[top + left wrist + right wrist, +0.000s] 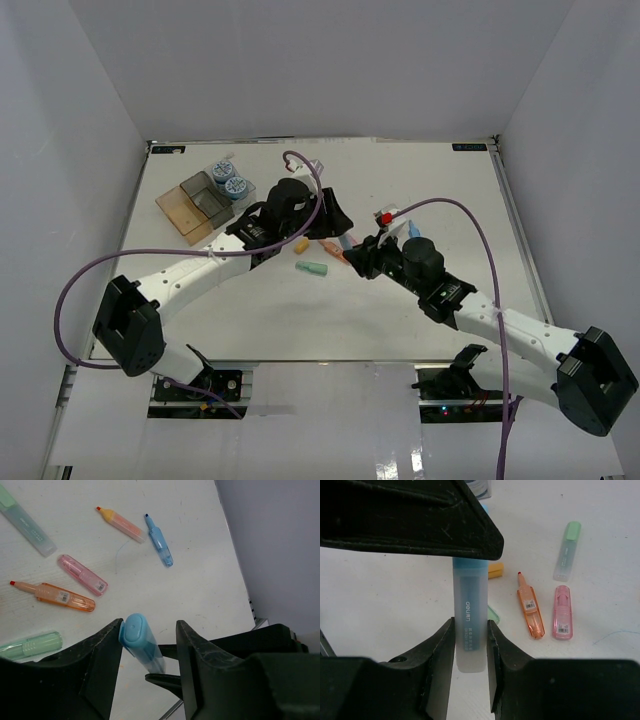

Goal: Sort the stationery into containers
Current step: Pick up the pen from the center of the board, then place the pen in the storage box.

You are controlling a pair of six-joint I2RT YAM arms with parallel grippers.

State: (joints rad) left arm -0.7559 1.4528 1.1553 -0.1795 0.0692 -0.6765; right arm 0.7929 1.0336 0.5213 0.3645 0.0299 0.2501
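The right fingers (437,665) clamp the blue marker (469,610) by its clear barrel. The left fingers (100,655) straddle its cap, half-wide, gap on one side. Beyond them on the tabletop (190,580) lie an orange marker (62,596) and a pink marker (82,575).

The middle of the table (330,320) is jammed. The left gripper (150,625) and right gripper (470,624) meet nose to nose over one blue marker (469,595), so nothing else fits through there. The left jaws leave a slit on one side of it only, and the right jaws sit tight with no slack.

Loose stuff lies right beside them, with thin bare strips between: a pink marker (82,575), an orange marker (60,596) and a green marker (311,268).

The left arm (190,278) runs slantwise just in front of the bins (185,215) and blocks their near side. Their tops and far edge are free. The cables (440,201) loop above both arms. The far right corner and the near strip between the bases are wide open.
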